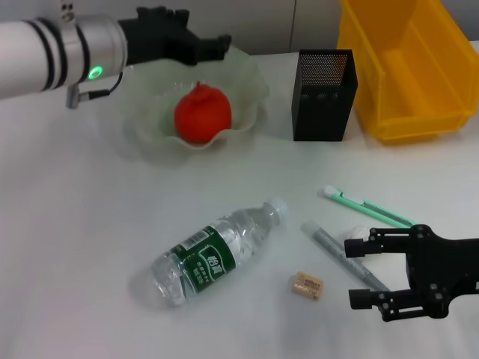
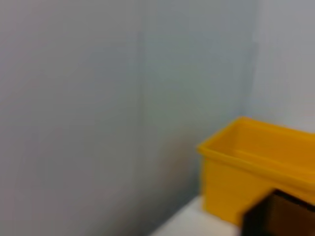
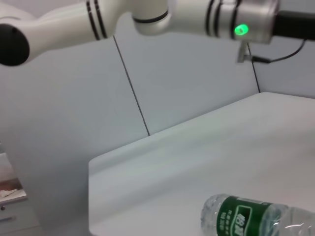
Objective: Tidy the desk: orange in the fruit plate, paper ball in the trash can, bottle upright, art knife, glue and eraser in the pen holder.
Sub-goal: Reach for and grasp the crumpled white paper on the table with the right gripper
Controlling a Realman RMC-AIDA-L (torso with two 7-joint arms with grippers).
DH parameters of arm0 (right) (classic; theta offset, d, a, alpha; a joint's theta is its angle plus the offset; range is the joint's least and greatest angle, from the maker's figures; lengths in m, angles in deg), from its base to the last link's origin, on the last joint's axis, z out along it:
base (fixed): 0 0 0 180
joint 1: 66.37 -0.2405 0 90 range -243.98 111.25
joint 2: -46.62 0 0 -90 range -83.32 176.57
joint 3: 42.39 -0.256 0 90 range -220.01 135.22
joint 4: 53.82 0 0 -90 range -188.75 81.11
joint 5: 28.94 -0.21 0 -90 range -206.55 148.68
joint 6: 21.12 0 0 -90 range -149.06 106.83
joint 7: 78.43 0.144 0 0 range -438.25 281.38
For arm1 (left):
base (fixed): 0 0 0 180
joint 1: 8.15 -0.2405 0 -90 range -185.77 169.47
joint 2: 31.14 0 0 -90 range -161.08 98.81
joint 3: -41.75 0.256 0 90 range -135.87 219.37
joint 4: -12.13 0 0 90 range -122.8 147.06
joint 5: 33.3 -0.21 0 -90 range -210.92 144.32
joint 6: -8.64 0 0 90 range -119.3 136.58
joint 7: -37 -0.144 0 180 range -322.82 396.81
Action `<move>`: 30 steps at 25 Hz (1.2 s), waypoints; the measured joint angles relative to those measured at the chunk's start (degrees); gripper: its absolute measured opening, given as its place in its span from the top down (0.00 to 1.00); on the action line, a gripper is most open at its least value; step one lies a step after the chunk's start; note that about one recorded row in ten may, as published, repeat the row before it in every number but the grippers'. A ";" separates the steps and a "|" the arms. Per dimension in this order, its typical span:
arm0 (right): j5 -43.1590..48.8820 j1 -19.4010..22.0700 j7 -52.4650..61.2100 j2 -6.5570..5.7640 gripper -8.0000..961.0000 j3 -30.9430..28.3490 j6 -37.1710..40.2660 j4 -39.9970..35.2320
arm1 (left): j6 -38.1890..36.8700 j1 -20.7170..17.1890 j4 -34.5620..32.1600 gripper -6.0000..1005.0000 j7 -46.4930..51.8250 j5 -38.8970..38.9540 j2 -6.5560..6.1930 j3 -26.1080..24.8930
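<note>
Orange (image 1: 202,114) rests in the plate (image 1: 251,78); left gripper (image 1: 213,46) hovers at its rim, fingers opening. Bottle (image 1: 217,250) lies flat mid-desk. Right gripper (image 1: 358,272), fingers spread, straddles the grey glue (image 1: 333,248) near the eraser (image 1: 307,285) and green knife (image 1: 367,206).

White table (image 1: 75,224): fruit plate (image 1: 150,127), pen holder (image 1: 323,96), yellow bin (image 1: 408,67) far; bottle (image 1: 217,253), eraser (image 1: 307,285), glue (image 1: 340,254), art knife (image 1: 367,207) near.
</note>
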 joint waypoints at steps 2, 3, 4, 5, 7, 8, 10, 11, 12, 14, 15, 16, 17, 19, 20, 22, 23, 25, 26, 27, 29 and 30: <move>-0.01 -0.30 1.01 -0.05 0.22 -0.85 0.11 -1.05 | -8.96 -4.78 -3.68 0.27 -5.66 5.58 -0.36 -1.28; -0.01 -0.30 1.01 -0.05 0.22 -0.85 0.11 -1.05 | -8.96 -4.78 -3.68 0.23 -5.66 5.58 -0.36 -1.28; -0.01 -0.36 1.59 -0.07 0.22 -1.03 0.22 -1.80 | -12.20 -6.78 -5.31 0.19 -6.75 6.83 -0.41 -2.04; -0.01 -0.45 2.43 -0.07 0.22 -1.09 0.31 -2.66 | -15.63 -8.74 -7.21 0.18 -7.60 7.89 -0.43 -2.84; -0.01 -0.80 5.39 -0.04 0.22 -0.56 0.52 -5.55 | -25.77 -14.64 -12.11 0.17 -9.49 9.47 -0.45 -5.34; -0.01 -0.80 5.39 -0.04 0.22 -0.56 0.52 -5.55 | -25.77 -14.64 -12.11 0.16 -9.49 9.47 -0.45 -5.34; -0.01 -1.09 7.49 -0.04 0.22 0.05 0.70 -7.67 | -32.37 -18.17 -14.07 0.15 -10.87 9.98 -0.49 -7.45; -0.01 -1.29 8.66 -0.03 0.22 0.40 0.74 -8.62 | -36.37 -19.83 -14.48 0.15 -11.89 10.07 -0.51 -9.05; -0.01 -1.87 12.08 0.03 0.22 1.85 0.79 -11.19 | -42.53 -22.15 -14.42 0.15 -13.94 10.20 -0.53 -12.37; 0.04 -2.39 15.60 0.06 0.22 3.56 0.82 -13.82 | -47.02 -23.37 -13.74 0.15 -15.74 10.34 -0.53 -14.92; 0.04 -2.39 15.60 0.06 0.22 3.56 0.82 -13.82 | -50.09 -24.00 -13.16 0.15 -16.97 10.45 -0.53 -16.35; 0.10 -2.80 18.10 0.06 0.22 4.92 0.84 -15.96 | -53.33 -24.71 -12.45 0.15 -18.30 10.65 -0.53 -18.17; 0.29 -3.17 22.07 0.05 0.22 7.26 0.77 -19.66 | -56.97 -25.41 -11.61 0.15 -19.90 10.74 -0.54 -20.00; 0.41 -3.34 23.78 0.05 0.22 8.49 0.66 -21.33 | -61.98 -26.71 -9.94 0.15 -22.29 10.76 -0.54 -23.38; 0.65 -3.60 25.84 0.05 0.22 9.75 0.39 -23.03 | -63.41 -27.30 -9.21 0.15 -23.23 10.68 -0.54 -24.54; 2.25 -4.79 32.79 0.04 0.22 12.24 -0.33 -27.48 | -66.76 -28.94 -6.64 0.15 -26.34 10.51 -0.58 -27.40; 2.25 -4.79 32.79 0.04 0.22 12.24 -0.33 -27.48 | -66.76 -28.94 -6.64 0.15 -26.34 10.51 -0.58 -27.40; 3.89 -5.84 38.13 -0.07 0.22 13.08 -0.92 -30.70 | -68.13 -29.86 -5.31 0.15 -28.37 10.49 -0.60 -28.56; 4.73 -6.30 40.56 -0.12 0.22 13.36 -1.17 -32.31 | -68.51 -30.25 -4.97 0.15 -29.11 10.47 -0.63 -28.78; 6.38 -7.25 44.57 -0.20 0.22 13.77 -1.46 -35.63 | -68.99 -30.78 -4.76 0.15 -30.27 10.13 -0.70 -28.89; 7.45 -7.72 46.46 -0.22 0.22 13.95 -1.53 -37.22 | -69.18 -30.95 -4.73 0.15 -30.81 9.55 -0.76 -28.91; 8.79 -8.27 48.27 -0.22 0.22 14.23 -1.64 -38.87 | -69.27 -31.00 -4.71 0.15 -31.09 8.63 -0.80 -28.92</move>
